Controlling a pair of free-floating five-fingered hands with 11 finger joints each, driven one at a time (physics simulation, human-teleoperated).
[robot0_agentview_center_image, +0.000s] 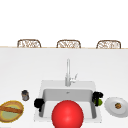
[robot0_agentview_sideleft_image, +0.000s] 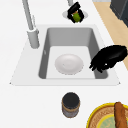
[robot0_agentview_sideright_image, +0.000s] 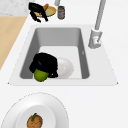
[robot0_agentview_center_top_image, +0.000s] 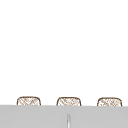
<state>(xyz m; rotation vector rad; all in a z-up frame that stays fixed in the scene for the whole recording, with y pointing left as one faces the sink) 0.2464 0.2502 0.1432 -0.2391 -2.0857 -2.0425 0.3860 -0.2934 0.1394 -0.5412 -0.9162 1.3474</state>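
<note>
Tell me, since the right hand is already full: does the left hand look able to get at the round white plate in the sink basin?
Probably yes. The left hand hovers over the sink's near-left corner holding nothing, and the round white plate lies uncovered on the basin floor, with nothing between them.

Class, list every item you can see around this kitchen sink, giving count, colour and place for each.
Sink: one, grey, set in the white counter.
Faucet: one, silver, behind the sink.
Bowl: one, white, inside the sink.
Red ball: one, at the sink's front.
Jar: one, dark-lidded, left of the sink.
Basket: one, yellow, far left, holding a brown stick.
Plate: one, white, right of the sink, carrying a brown item.
Chairs: three, wicker, beyond the counter.
Green fruit: one, in the right hand.
Left hand: black, at the sink's left edge.
Right hand: black, curled round the fruit.
</note>
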